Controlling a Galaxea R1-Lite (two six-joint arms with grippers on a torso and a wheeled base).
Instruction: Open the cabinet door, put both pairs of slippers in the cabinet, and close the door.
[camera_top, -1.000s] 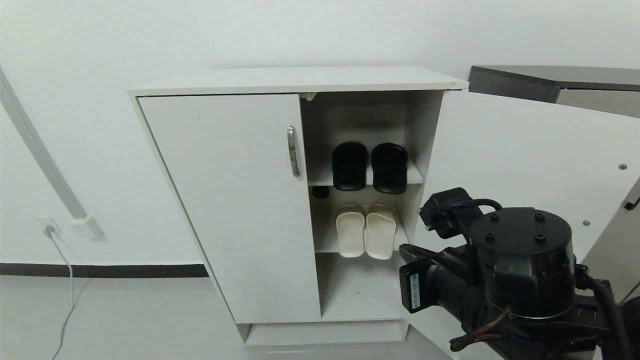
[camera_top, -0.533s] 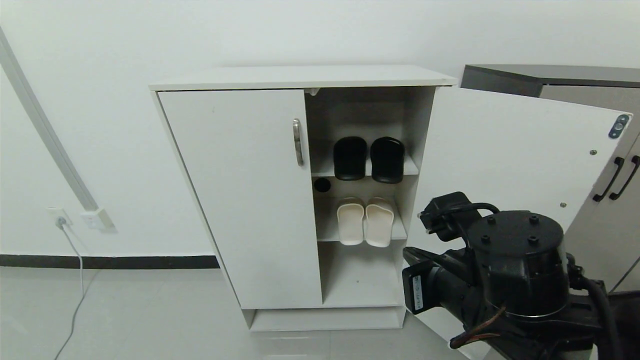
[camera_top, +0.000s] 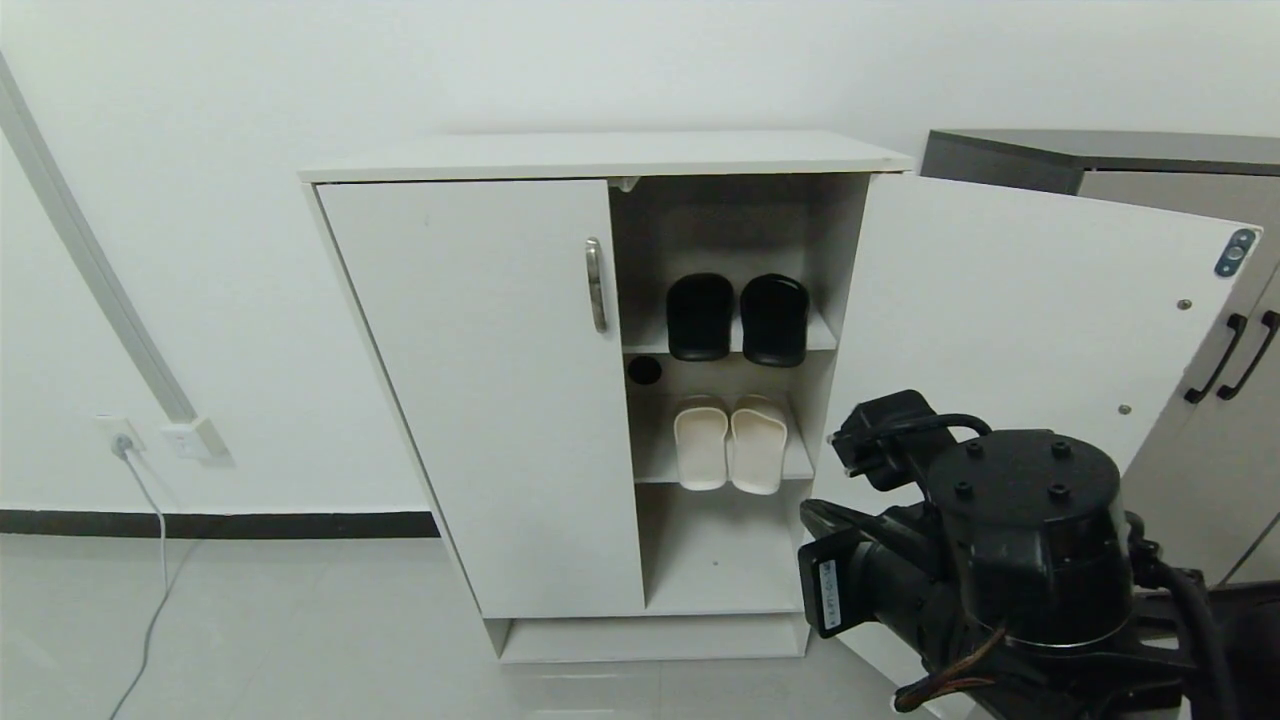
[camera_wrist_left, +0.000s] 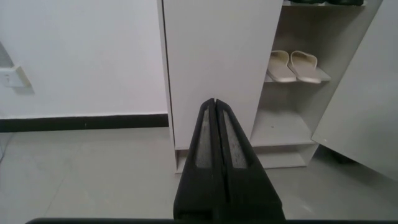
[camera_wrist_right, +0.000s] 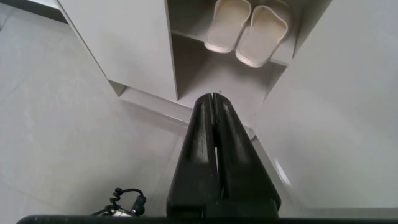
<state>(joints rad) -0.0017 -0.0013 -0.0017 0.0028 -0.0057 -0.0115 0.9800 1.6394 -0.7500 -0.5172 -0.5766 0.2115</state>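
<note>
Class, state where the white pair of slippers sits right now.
In the head view, the white slippers sit side by side on the lower shelf of the cabinet, right half, directly below the black slippers.

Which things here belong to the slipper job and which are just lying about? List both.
Job: cabinet, its open door, black slippers on the upper shelf, white slippers on the shelf below.
Lying about: grey cupboard, wall socket, cable.

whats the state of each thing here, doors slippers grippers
right cabinet door: swung open
left cabinet door: shut
black slippers: side by side on upper shelf
white slippers: side by side on middle shelf
left gripper: shut, empty
right gripper: shut, empty
</note>
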